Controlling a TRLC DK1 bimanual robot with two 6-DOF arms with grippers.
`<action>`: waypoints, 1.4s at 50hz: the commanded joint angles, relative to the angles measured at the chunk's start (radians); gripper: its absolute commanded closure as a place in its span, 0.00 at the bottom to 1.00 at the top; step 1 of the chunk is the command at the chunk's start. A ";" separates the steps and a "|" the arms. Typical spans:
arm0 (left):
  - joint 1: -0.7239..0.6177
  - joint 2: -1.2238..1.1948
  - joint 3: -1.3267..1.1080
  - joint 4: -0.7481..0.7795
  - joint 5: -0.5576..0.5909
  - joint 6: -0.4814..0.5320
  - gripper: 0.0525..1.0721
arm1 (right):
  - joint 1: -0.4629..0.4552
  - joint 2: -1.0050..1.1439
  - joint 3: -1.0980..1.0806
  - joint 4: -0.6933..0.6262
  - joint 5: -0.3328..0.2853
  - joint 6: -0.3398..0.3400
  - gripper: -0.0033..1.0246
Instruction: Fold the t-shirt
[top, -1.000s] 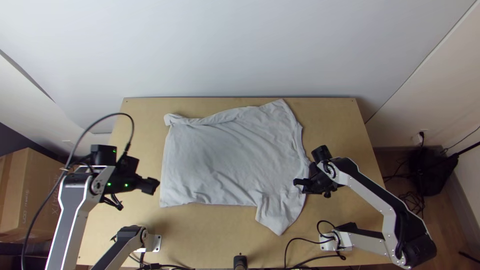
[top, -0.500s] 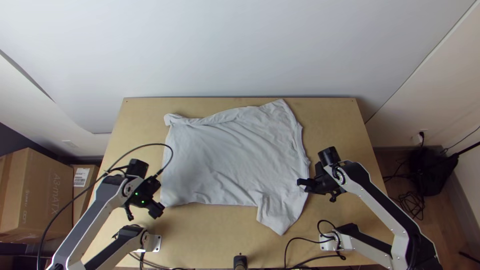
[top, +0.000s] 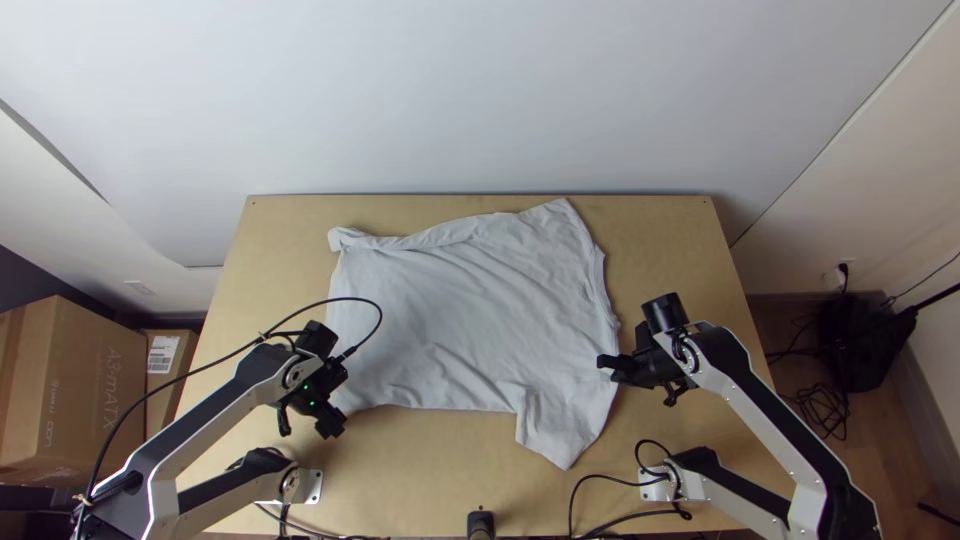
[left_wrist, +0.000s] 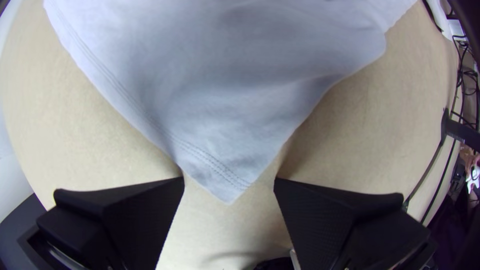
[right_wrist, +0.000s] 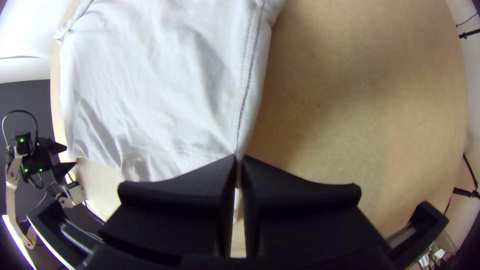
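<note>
Pale-grey cloth t-shirt (top: 460, 320): wrist views show its near-left corner between the black left gripper's (top: 331, 424) parted fingers, right edge clenched by the black right gripper (top: 611, 363).

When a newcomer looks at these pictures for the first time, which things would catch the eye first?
The large pale t-shirt comes first, spread and lightly wrinkled across the middle of the wooden table. Next is the left hand, open, with a pointed corner of the shirt showing between its fingers. At the shirt's right side, the right hand pinches its edge.
</note>
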 joint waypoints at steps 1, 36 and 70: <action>-0.024 0.039 -0.004 0.043 -0.004 -0.020 0.36 | 0.008 -0.025 0.004 -0.024 0.002 0.022 0.97; 0.290 -0.114 0.157 0.141 0.024 -0.092 0.97 | -0.163 -0.100 0.067 0.002 0.011 -0.165 0.98; 0.378 0.139 1.038 -0.045 0.016 -0.349 0.97 | -0.034 0.216 0.882 0.043 0.195 -0.258 0.97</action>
